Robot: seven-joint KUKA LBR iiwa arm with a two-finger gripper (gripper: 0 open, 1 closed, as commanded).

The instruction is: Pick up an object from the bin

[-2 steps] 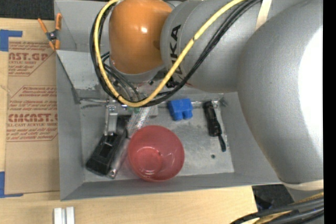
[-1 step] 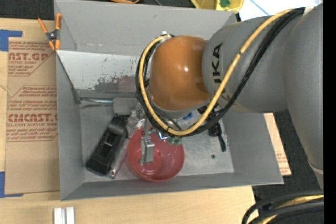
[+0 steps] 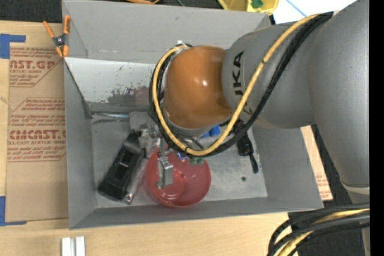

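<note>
My gripper [image 3: 164,172] reaches down from under the orange dome onto the top of a red round thing [image 3: 186,187] that lies at the bin's front middle. The gripper's metal tip lies against the left part of the red thing's upper face. Just to the left, a black oblong device [image 3: 122,168] lies slanted on the bin floor, touching or nearly touching the red thing. A small blue thing [image 3: 211,131] peeks out beneath the dome, to the right of the gripper.
A thin black stick-like thing [image 3: 247,151] lies on the floor to the right of the red thing. The arm and its dome cover the bin's middle and right back. Bare floor shows at the front right and along the left wall.
</note>
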